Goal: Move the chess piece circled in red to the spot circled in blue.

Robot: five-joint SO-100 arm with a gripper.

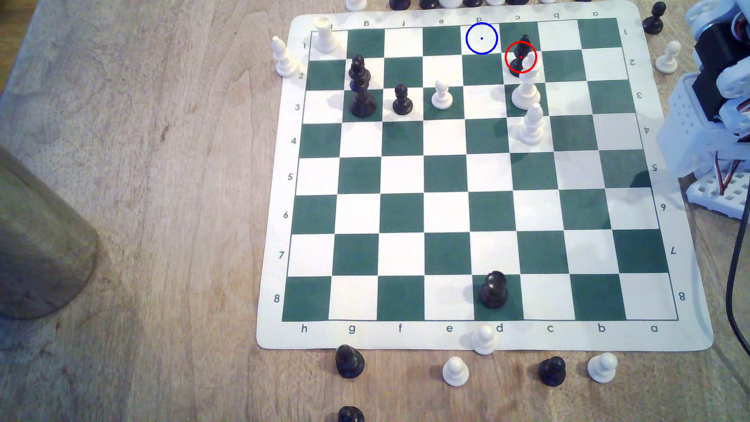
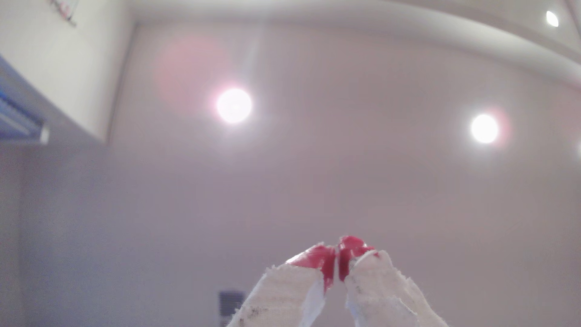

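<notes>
The black bishop (image 1: 520,52) stands inside the red ring near the board's far edge in the exterior view, its lower part partly covered by the head of a tall white piece (image 1: 526,88) just in front of it. The blue-ringed white square (image 1: 481,38) lies one column toward the exterior view's left and one row farther back, with nothing on it. My arm (image 1: 714,93) is folded up off the board at the exterior view's right edge. In the wrist view my gripper (image 2: 337,261) points up at the ceiling, its red-tipped, cloth-wrapped fingers (image 2: 317,261) pressed together with nothing between them.
A white bishop (image 1: 532,125) stands near the ringed piece. A tall black crowned piece (image 1: 360,91), black pawn (image 1: 402,100) and white pawn (image 1: 441,95) stand further left. A black rook (image 1: 493,290) stands near the front. Loose pieces ring the green-and-white board (image 1: 686,336).
</notes>
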